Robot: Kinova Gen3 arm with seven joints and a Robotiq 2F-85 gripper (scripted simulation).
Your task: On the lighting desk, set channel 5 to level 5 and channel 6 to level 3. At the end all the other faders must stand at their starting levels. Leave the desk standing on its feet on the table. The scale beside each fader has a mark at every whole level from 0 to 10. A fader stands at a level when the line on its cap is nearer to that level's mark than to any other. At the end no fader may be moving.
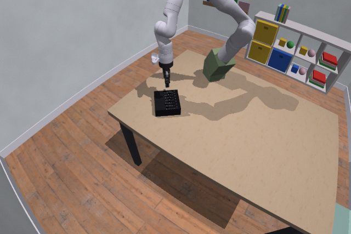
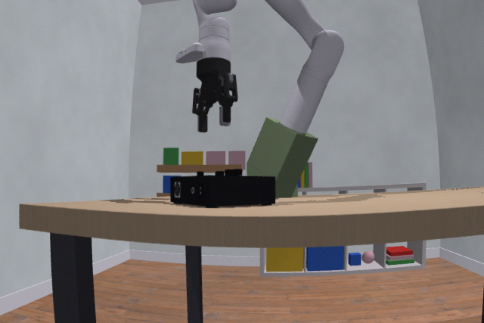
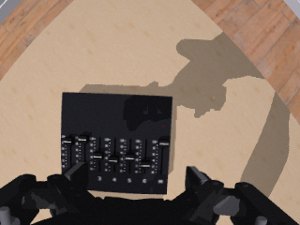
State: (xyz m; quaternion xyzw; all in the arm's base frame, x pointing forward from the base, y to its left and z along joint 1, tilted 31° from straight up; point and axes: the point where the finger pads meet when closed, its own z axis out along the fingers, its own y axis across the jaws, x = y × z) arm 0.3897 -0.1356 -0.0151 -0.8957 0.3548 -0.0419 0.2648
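Tool wide apart, empty, above black lighting desk; yellow bins in shelf unit.

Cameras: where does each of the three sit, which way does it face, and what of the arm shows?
Top: high above a table corner, looking down at the lighting desk; arm, green base and gripper show.
Exterior: low at table edge height, facing the desk's side; the open gripper hangs above it.
Wrist: on the arm, looking straight down at the faders; fingers frame the view.
All three share the lighting desk.
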